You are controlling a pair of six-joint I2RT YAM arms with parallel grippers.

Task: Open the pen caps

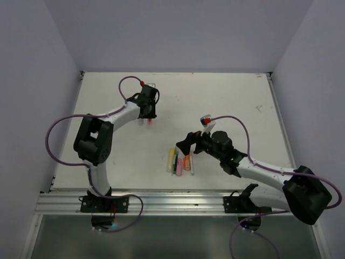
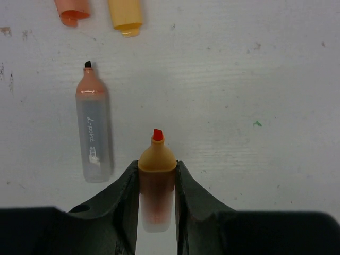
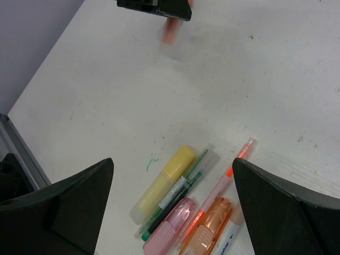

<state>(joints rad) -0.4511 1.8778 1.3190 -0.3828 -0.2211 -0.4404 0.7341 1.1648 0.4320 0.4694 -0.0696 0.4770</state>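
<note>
Fig. L gripper [image 2: 156, 172] pinches uncapped highlighter [image 2: 157, 159]; R gripper [image 3: 172, 164] spread above capped pens [image 3: 178, 188].
Risk: pens touch, so R may grab two; bare tip [image 2: 157, 134] could smear.

Two white-and-black arms [image 1: 121, 114], looping purple cables [image 1: 48, 139], black wedge-shaped fingers [image 3: 69, 202], small red cable plugs [image 1: 142, 84].

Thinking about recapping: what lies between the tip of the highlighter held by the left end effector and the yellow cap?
Bare table up to the yellow cap, per the left wrist view; the other uncapped marker lies aside.
</note>
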